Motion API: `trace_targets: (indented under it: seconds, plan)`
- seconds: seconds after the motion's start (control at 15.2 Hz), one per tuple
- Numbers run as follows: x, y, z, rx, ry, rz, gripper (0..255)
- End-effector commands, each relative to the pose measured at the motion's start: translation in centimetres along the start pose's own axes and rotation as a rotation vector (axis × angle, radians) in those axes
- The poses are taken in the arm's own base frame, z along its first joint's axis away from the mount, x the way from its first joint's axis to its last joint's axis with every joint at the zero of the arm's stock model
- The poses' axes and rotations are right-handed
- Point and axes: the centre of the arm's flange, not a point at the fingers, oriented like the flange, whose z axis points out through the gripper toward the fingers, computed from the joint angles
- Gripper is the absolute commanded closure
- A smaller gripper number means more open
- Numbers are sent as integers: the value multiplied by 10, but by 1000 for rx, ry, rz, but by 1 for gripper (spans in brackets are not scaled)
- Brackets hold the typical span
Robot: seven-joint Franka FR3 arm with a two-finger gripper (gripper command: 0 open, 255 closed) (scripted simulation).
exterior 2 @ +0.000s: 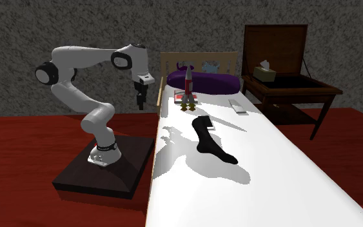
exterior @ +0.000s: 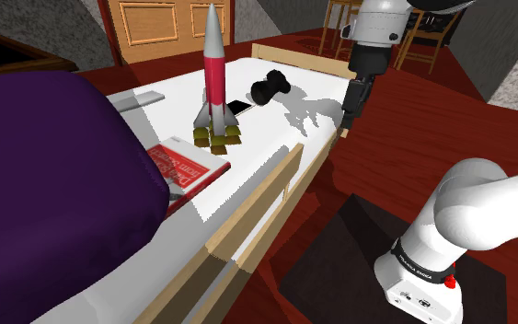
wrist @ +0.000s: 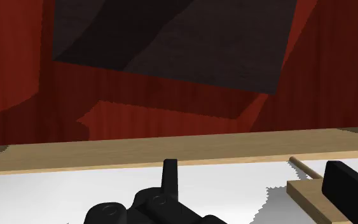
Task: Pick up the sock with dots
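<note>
Lying on the bed (exterior 2: 283, 193), a plain black sock (exterior 2: 213, 146).

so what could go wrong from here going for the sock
1. The open gripper hangs outside the wooden bed rail; a low move across could clip it.
2. The black sock lies flat on the sheet, so a pinch may catch sheet or slip off.
3. The upright toy rocket stands near the sock and could get knocked.

The white arm (exterior: 473, 207) arches from five o'clock toward one o'clock in the shoulder view, its black gripper (exterior: 347, 121) pointing straight down (fingers (wrist: 170, 175) standing apart).
</note>
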Motion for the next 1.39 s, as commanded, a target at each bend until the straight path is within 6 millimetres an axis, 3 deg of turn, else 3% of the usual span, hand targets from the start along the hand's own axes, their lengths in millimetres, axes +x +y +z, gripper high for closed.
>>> trace_targets:
  seconds: [0.0, 0.33, 0.66, 1.32]
  plan:
    - [0, 0, 0, 0, 0, 0, 0]
    - [20, 62, -2, -9, -12, -209, 0]
    - [52, 118, -5, -17, -24, -418, 0]
    - [148, 204, -10, -34, -47, -836, 0]
